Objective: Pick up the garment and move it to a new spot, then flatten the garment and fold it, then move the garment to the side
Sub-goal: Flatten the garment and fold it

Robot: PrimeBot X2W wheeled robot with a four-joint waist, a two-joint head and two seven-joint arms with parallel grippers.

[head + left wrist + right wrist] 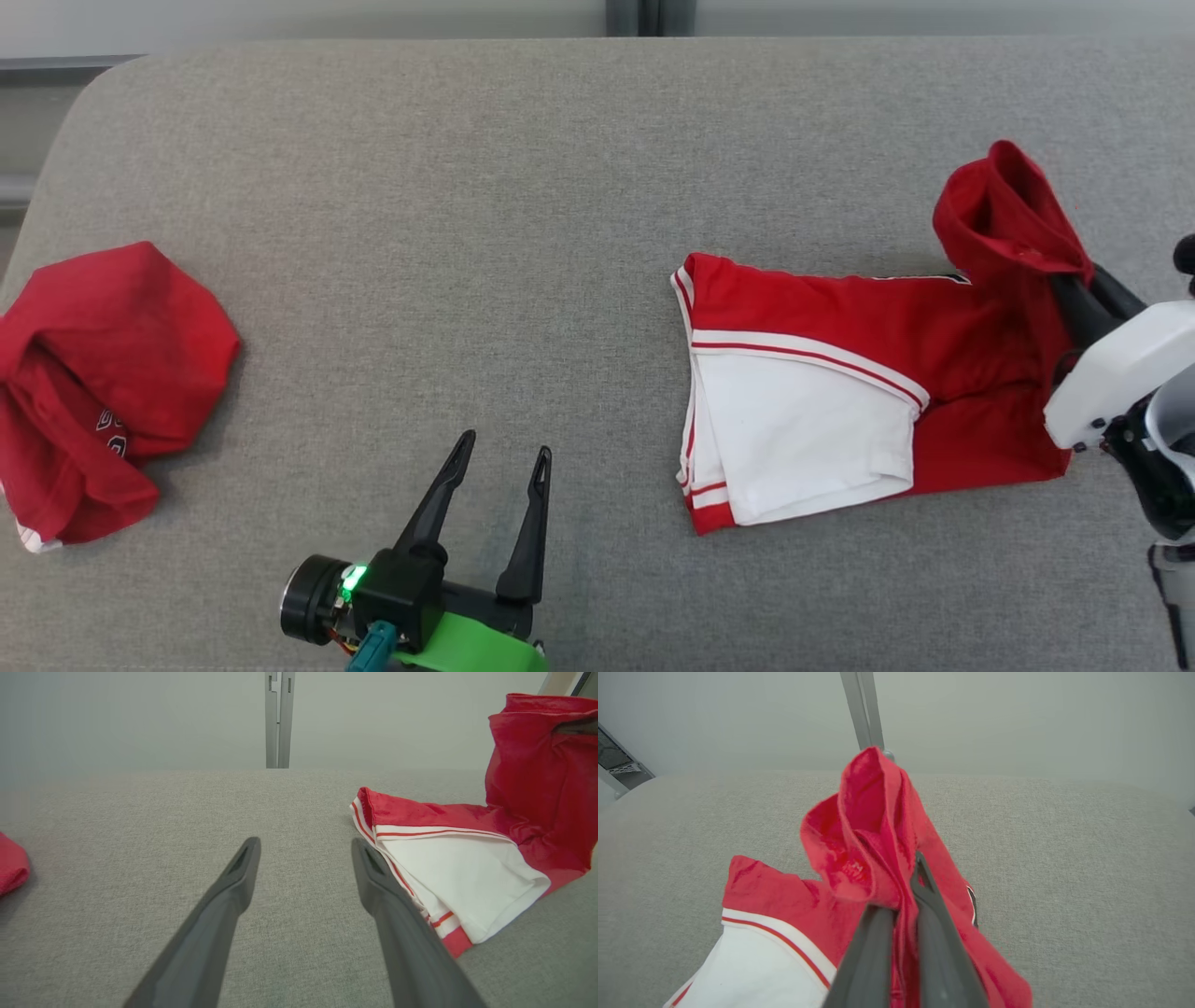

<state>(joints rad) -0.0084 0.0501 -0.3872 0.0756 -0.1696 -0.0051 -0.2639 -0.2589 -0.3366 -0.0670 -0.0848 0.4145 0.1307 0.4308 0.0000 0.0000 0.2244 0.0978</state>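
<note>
Lying crumpled at the left edge of the grey fabric tabletop (467, 233) is a second red garment (103, 373), with a bit of white showing at its lower hem and part of a printed mark on one fold. It is sitting well apart from the task's garment, with bare grey surface stretching between the two. Beyond the tabletop's far edge a grey upright post (649, 17) is standing against a pale wall. The left claw (505, 446) is hovering over the near part of the tabletop between the two garments, its two dark fingers standing apart around nothing, clear of both cloths in the head view.

The red-and-white garment (868, 392) is lying on the right half of the tabletop. Its left part is resting flat: a white panel bordered by red and white stripes is lying folded over red cloth, with striped hems stacking up along the left edge. Its right end is being held up off the surface by the right claw (1074, 280), whose fingers are pressing together on a bunched red edge. Above the grip the cloth is standing in a loose, open roll, and below it red fabric is draping down to the tabletop. A thin dark-and-white trim is showing along the far edge near the grip.
</note>
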